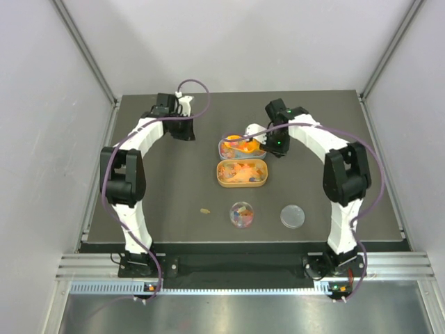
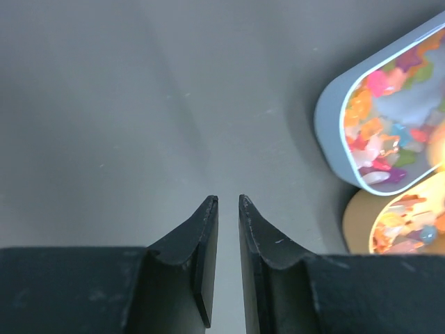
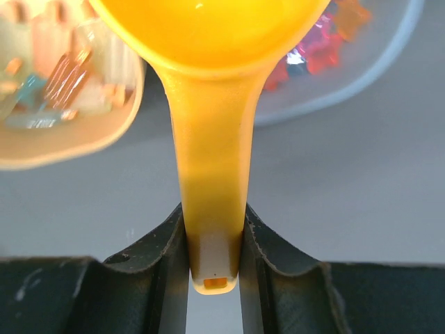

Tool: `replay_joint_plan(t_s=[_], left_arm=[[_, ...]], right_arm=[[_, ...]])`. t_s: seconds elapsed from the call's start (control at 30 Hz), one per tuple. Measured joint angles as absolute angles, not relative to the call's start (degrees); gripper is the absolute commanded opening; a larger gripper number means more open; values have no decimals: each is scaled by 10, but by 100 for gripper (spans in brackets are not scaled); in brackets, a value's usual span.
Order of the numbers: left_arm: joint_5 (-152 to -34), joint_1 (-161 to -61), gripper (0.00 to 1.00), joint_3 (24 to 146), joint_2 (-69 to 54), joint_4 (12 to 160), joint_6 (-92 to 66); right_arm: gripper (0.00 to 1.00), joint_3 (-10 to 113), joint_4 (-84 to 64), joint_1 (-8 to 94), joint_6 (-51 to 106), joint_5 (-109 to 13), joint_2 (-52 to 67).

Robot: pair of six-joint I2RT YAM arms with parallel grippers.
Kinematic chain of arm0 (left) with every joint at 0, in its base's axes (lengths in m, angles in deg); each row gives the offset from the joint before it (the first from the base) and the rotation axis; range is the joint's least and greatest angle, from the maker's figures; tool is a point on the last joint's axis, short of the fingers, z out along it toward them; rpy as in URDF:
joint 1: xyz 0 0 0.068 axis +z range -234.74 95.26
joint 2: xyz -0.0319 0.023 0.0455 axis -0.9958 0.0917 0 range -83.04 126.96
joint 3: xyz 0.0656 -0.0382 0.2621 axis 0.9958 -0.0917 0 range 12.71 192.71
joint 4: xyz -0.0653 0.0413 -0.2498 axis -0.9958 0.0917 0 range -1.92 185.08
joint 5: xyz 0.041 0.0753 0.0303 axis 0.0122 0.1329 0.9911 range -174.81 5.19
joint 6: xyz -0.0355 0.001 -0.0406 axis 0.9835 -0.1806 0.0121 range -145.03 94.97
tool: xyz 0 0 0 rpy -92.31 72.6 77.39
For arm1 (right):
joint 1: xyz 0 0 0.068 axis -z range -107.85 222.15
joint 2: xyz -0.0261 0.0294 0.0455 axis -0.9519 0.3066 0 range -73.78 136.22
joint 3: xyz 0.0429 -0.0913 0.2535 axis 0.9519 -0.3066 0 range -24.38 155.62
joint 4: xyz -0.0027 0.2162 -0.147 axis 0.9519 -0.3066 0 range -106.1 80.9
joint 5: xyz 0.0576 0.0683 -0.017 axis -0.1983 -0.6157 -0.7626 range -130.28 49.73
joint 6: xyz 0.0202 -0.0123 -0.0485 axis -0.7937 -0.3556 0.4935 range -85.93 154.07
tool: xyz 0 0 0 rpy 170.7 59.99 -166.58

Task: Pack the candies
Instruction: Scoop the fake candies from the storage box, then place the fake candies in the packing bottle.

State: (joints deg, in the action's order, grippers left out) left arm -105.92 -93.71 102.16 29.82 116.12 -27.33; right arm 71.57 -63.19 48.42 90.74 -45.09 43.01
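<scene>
Nearest the arm bases, a clear round lid lies flat on the dark surface. Just to its left stands a small round tub with a few candies in it. A small stray piece, possibly a candy, lies further left.

Beyond these is an orange oval tray heaped with more candies. Touching, or nearly touching, its far side is a blue-grey oval tray, also filled.

The right gripper hangs over the right end of the blue-grey tray. Its jaws are clamped on the handle of an orange scoop, whose bowl is above the blue-grey tray. The wrist view sees only part of the bowl from above, so I cannot tell whether it holds anything.

The left gripper is at the far left, well apart from the trays and low over bare surface. Its jaws stand a thin slit apart and grip nothing.
</scene>
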Motion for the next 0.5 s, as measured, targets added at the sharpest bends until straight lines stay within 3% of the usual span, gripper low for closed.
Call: replay_joint_plan(t_s=[0.27, 0.5], left_arm=[[-1048, -934, 24, 1007, 258, 1166, -291], [-1044, -934, 25, 964, 186, 1161, -293]], right_arm=[[0, 692, -652, 483, 941, -454, 285], [0, 565, -705, 482, 995, -471, 133]])
